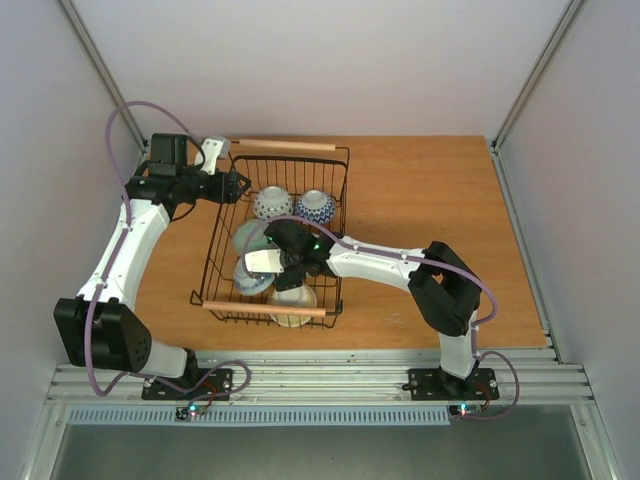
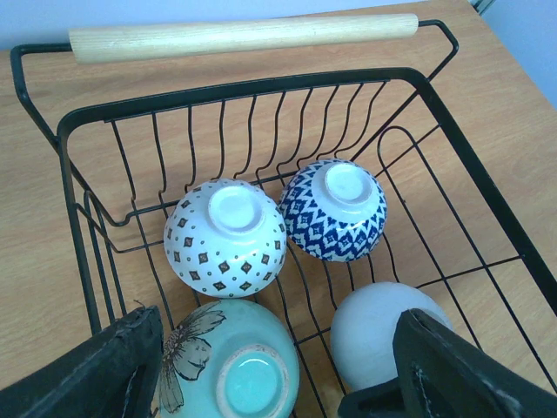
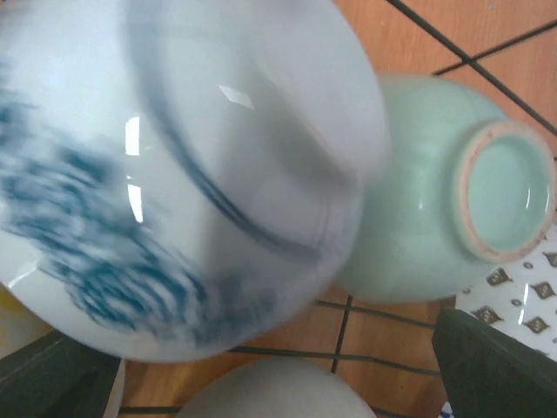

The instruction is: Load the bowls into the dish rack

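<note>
Blue-painted bowl (image 3: 174, 174) is lying seemingly loose between wide-spread jaws of the right gripper (image 3: 270, 366); rising straight is looking safest beside the green bowl (image 3: 435, 192).

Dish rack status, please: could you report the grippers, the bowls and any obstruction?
Left gripper open, empty, over dish rack far end. Right gripper open over blurred blue-painted bowl. Other bowls inside, upside down. Nothing obstructing.

A wooden table (image 1: 420, 180) (orange-brown, evenly lit) sits between plain pale walls (image 1: 330, 60).
</note>
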